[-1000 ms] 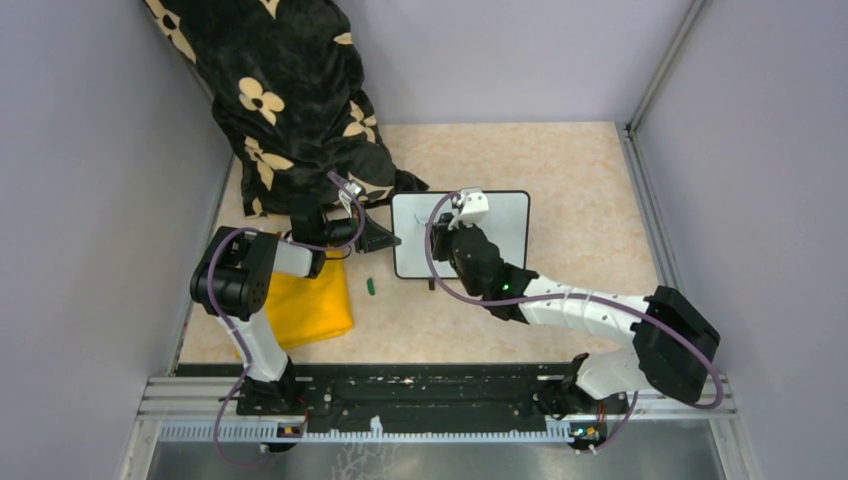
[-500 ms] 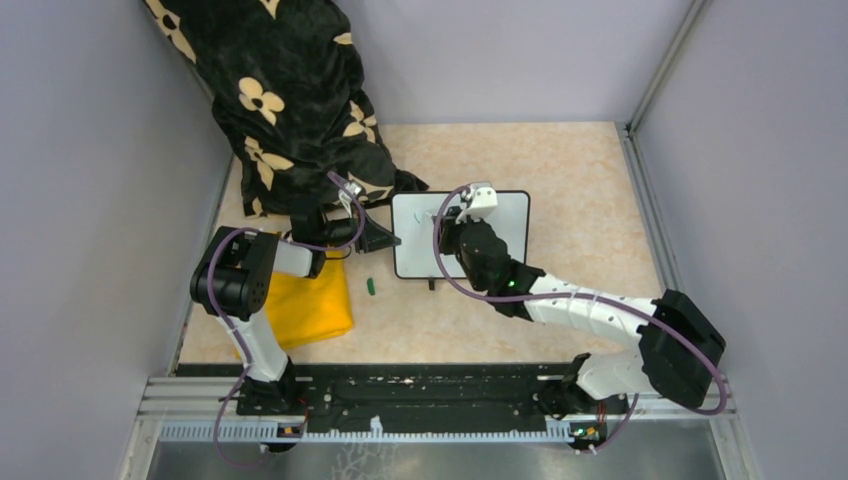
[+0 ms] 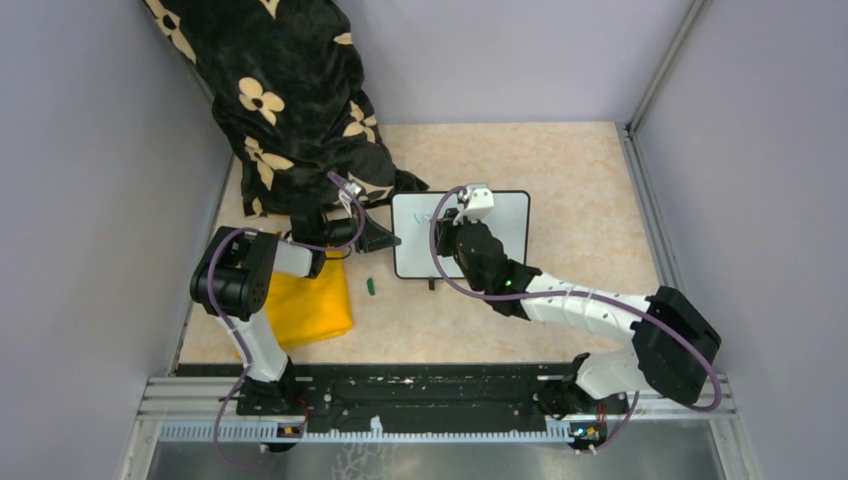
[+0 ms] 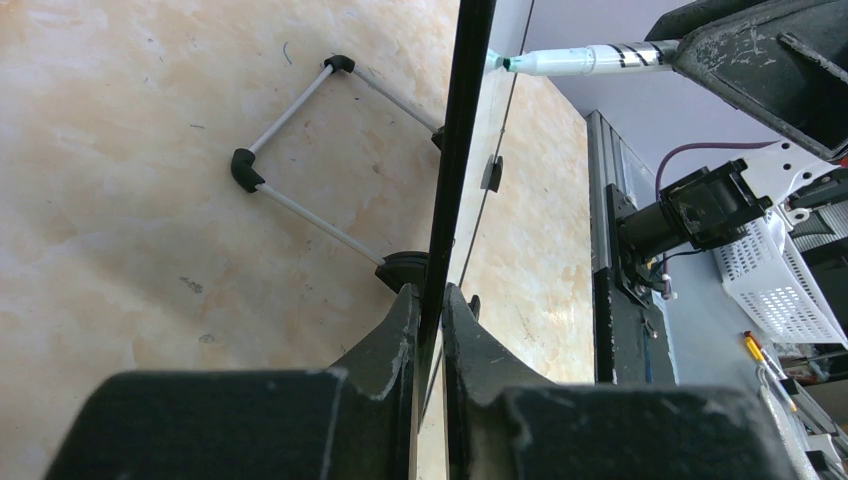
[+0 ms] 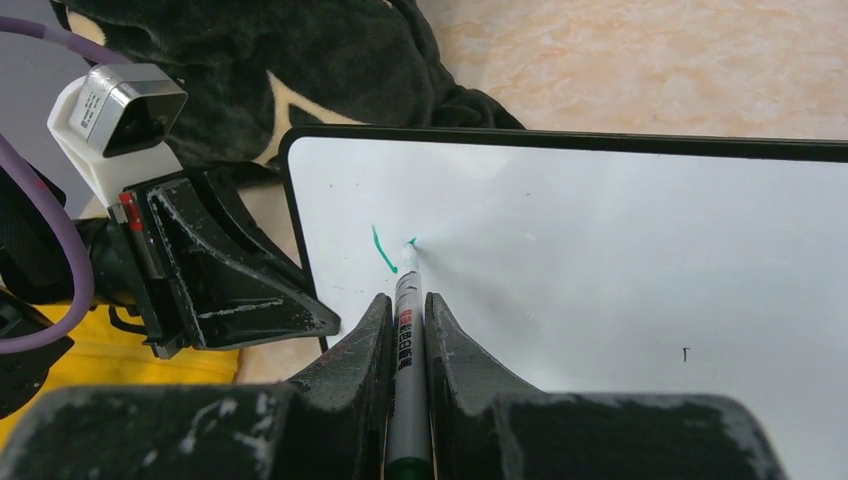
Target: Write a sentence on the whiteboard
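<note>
The whiteboard [image 3: 500,228] stands tilted on the table, held by its left edge in my shut left gripper [image 3: 393,240]. The left wrist view shows the board edge-on [image 4: 460,150] between the jaws of the left gripper [image 4: 430,295]. My right gripper [image 5: 405,305] is shut on a grey marker [image 5: 405,330] whose green tip touches the whiteboard [image 5: 600,250] near its upper left. Of the sentence, only one short green stroke [image 5: 381,252] shows. The marker [image 4: 580,62] also shows in the left wrist view, pressed to the board's face.
A black cloth with cream flowers [image 3: 290,100] is heaped at the back left. Under the left arm lies a yellow folded cloth [image 3: 305,305], and a small green cap [image 3: 370,286] sits just left of the board. Grey walls close in three sides.
My right gripper has shifted slightly to the right with the marker at the board's upper left. The left arm and the board have not moved.
</note>
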Robot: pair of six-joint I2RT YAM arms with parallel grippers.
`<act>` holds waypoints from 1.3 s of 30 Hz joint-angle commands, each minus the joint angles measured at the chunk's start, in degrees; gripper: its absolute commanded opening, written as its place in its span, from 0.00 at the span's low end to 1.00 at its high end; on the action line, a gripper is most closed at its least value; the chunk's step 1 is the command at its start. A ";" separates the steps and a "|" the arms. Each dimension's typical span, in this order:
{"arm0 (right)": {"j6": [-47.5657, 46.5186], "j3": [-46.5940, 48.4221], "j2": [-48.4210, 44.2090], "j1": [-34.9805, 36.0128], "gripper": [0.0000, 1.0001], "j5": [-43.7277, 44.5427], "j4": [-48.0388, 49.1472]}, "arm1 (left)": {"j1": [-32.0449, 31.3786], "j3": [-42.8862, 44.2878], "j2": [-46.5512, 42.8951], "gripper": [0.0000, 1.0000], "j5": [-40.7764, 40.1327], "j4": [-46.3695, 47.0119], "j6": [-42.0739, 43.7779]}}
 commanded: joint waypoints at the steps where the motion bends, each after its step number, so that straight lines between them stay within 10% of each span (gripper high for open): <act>1: 1.49 0.56 0.34 -0.57 0.00 -1.33 1.12 | -0.23 0.60 0.09 0.01 0.24 1.13 0.30; 25: 4.05 1.88 5.71 0.24 0.00 -9.33 0.85 | -0.23 0.56 0.20 0.01 0.22 1.25 0.15; 35: 0.13 -1.81 -5.19 0.23 0.00 -3.57 -0.11 | -0.23 0.60 0.13 0.02 0.22 1.02 0.26; 39: -2.80 -4.08 -10.22 0.27 0.00 -1.97 0.36 | -0.23 0.55 -0.11 0.20 0.30 1.43 -0.15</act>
